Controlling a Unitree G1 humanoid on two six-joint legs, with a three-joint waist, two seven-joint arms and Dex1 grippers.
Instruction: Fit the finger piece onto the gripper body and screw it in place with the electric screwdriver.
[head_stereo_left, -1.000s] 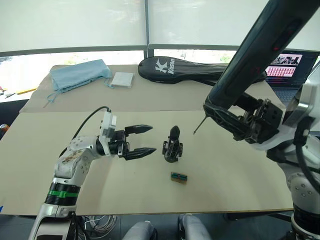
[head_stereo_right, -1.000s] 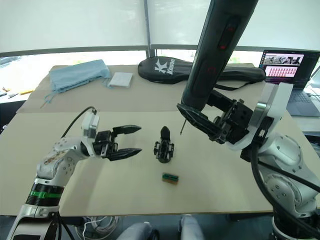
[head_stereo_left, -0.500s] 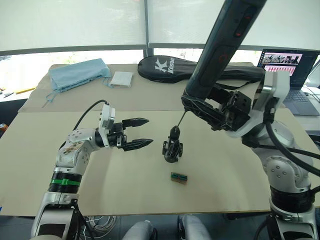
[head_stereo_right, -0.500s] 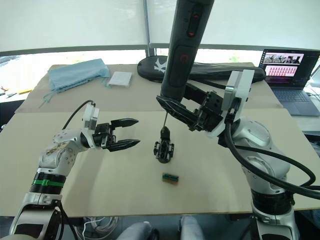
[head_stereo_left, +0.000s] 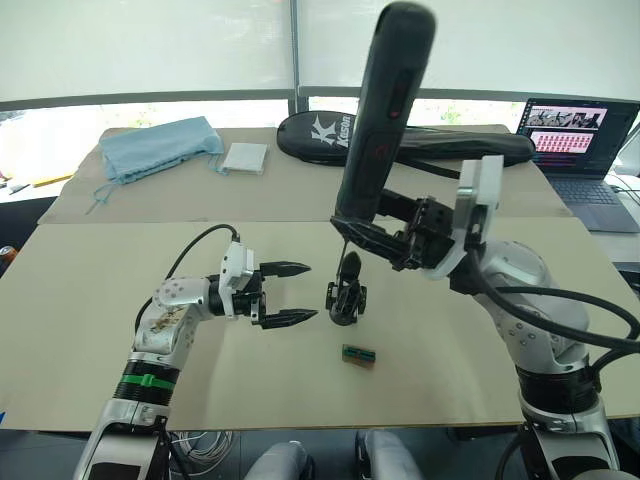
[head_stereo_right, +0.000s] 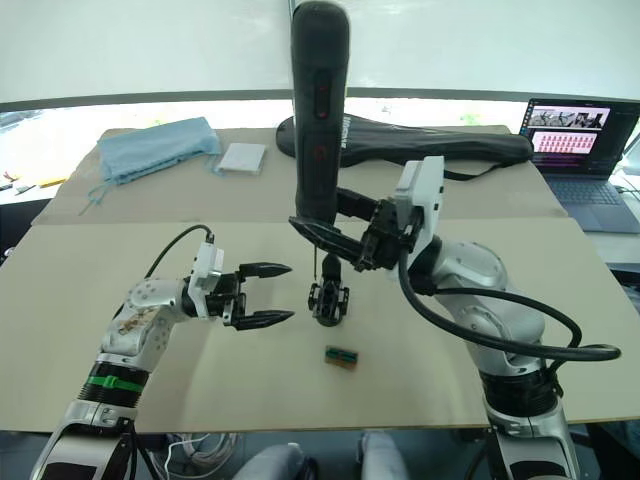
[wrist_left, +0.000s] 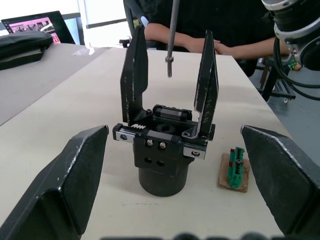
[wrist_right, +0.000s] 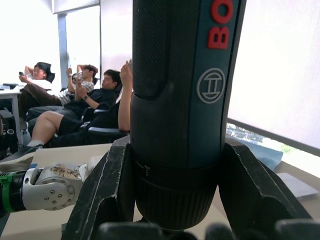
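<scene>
- Your right gripper (head_stereo_right: 335, 235) pinches the electric screwdriver (head_stereo_right: 319, 110), a thick black cylinder with red markings, held upright with its thin metal bit hanging just above the gripper body (wrist_left: 165, 150).
- Your left gripper (head_stereo_left: 290, 293) is spread wide, just beside that body.
- You see the gripper body standing mid-table (head_stereo_left: 480, 370) on a round, puck-like base, two black pointed fingers up.
- Near it lies a small green part (wrist_left: 235, 164).
</scene>
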